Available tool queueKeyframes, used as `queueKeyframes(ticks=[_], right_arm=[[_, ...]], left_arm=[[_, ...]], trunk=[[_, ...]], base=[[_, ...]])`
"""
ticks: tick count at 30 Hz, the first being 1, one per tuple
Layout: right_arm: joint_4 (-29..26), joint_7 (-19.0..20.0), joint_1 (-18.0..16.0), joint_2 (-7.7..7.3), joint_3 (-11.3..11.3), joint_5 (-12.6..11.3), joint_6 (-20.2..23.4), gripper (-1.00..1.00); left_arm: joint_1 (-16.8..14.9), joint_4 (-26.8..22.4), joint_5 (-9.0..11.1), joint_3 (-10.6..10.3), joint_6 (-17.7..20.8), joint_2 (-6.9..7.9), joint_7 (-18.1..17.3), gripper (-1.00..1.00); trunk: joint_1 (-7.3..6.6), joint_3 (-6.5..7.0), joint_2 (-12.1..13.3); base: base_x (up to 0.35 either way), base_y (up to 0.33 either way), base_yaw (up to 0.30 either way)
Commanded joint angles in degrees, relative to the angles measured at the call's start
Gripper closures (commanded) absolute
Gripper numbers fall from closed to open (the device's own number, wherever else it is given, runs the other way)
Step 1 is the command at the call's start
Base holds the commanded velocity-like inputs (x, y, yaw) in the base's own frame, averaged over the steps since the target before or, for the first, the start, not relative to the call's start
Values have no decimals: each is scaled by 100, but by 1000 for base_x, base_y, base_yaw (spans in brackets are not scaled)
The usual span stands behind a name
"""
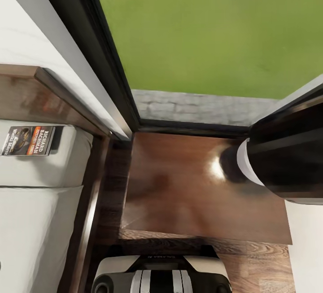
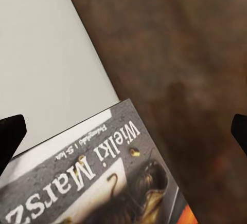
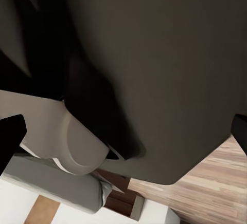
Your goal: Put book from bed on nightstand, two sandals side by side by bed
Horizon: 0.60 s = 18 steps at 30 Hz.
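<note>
Close under the left gripper (image 2: pixel 123 131), whose 2 fingertips stand wide apart and hold nothing, lies the thin dark orange-banded paperback book (image 2: pixel 103 183). Centre over it before closing; the glossy dark brown wooden nightstand (image 1: pixel 202 185) waits just beside the off-white bed (image 1: pixel 36 221).

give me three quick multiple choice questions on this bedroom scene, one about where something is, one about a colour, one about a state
1. Where does the book lie?
A. on the bed, near the headboard
B. on the nightstand
C. on the floor

2. What colour is the band on the book's cover?
A. blue
B. orange
C. green

3. How do the left gripper's fingertips stand?
A. shut on the book
B. apart, with the book between them in the picture and no contact showing
C. shut on nothing

Key: 1 A, the head view shows it on the off-white bed beside the headboard, not on the nightstand. 2 B, an orange stripe crosses the cover. 3 B, the left wrist view shows the dark tips at opposite edges.
</note>
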Motion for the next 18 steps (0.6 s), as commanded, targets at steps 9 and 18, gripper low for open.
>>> queueKeyframes(ticks=[9, 18], right_arm=[[20, 30, -6, 2, 49, -48, -20, -100], [20, 30, -6, 3, 49, -48, -20, -100]], left_arm=[[-5, 2, 50, 22, 55, -1, -14, -100], [-5, 2, 50, 20, 55, -1, -14, -100]], trunk=[[132, -110, -244], [198, -164, -364]], base=[[0, 0, 0], [0, 0, 0]])
